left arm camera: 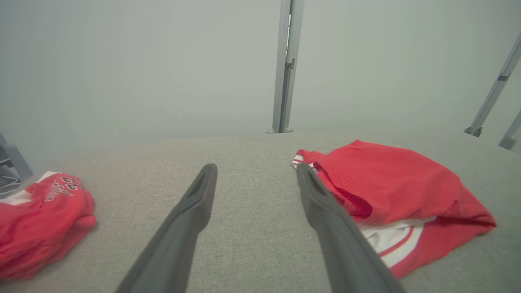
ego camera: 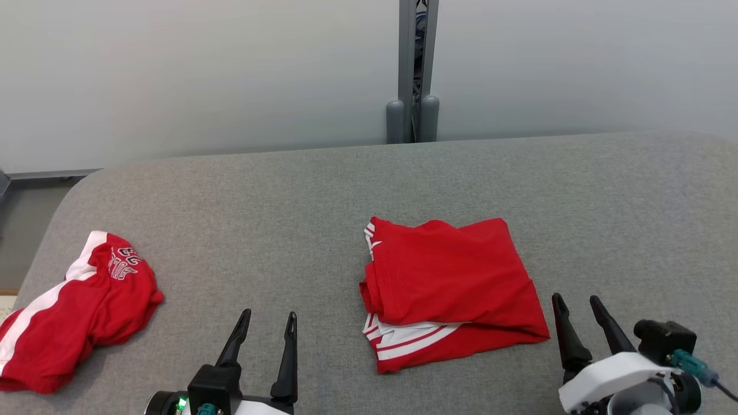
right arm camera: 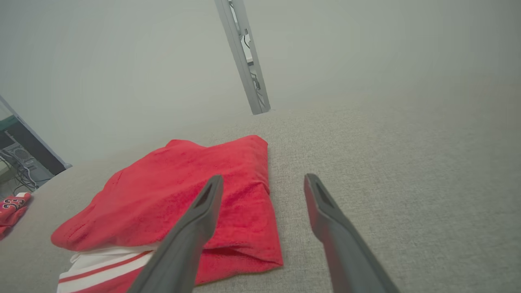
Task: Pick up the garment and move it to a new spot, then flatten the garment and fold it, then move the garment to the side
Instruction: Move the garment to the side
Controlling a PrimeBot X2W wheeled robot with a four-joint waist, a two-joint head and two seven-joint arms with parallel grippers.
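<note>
Garment (ego camera: 450, 288) lying near the middle of the grey padded table (ego camera: 288, 190) — red with white stripes, folded into a rough rectangle. Left gripper (ego camera: 270, 316) spread wide and empty, set near the fold's left edge. Right gripper (ego camera: 575, 298) likewise wide and empty — just beside the fold's near right corner. Second red garment (ego camera: 75, 311) crumpled at the table's left end, well apart.

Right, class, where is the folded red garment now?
In the head view the folded garment lies on the grey table, right of centre, just left of the right gripper, far from the crumpled garment at left.
</note>
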